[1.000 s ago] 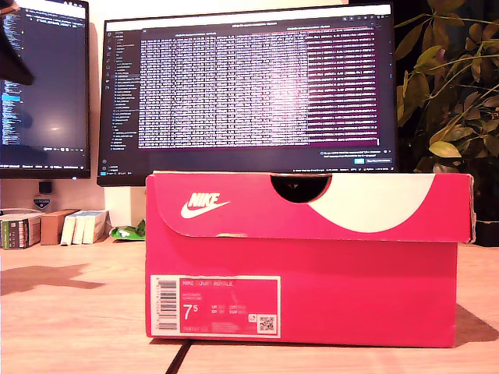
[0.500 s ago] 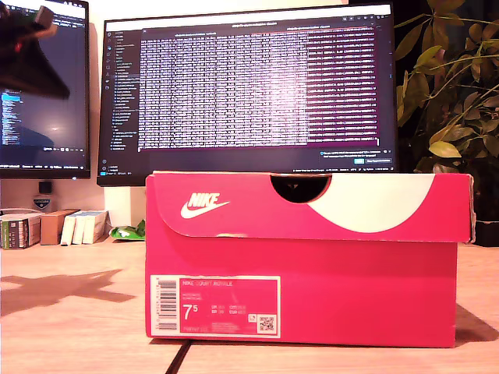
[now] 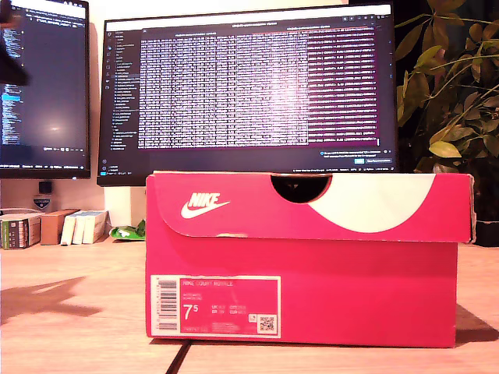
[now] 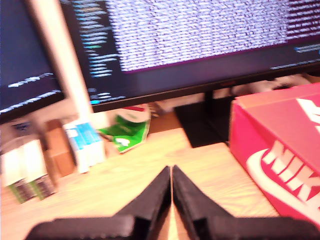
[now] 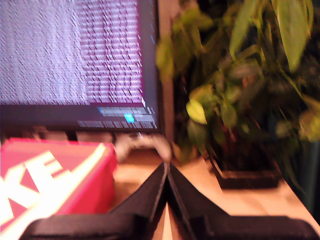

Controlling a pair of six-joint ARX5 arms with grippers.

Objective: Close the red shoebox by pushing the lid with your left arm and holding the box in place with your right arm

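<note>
Since half a second ago, the dark arm (image 3: pixel 12 58) at the exterior view's upper left is showing less of itself against the side monitor (image 3: pixel 47 86), and its shadow on the table (image 3: pixel 70 312) is shrinking toward that edge. Jaws of the first gripper (image 4: pixel 171 192) are pressing tip to tip with nothing between them, hanging over bare wood beside the shoebox (image 4: pixel 280 150). Those of the second gripper (image 5: pixel 166 190) are likewise meeting and holding nothing, with the shoebox just to one side and a plant (image 5: pixel 240 90) beyond. In the exterior view the shoebox is sitting mid-table with its lid (image 3: pixel 312 204) lying down on it, no gripper touching it, before the main monitor (image 3: pixel 249 86).
</note>
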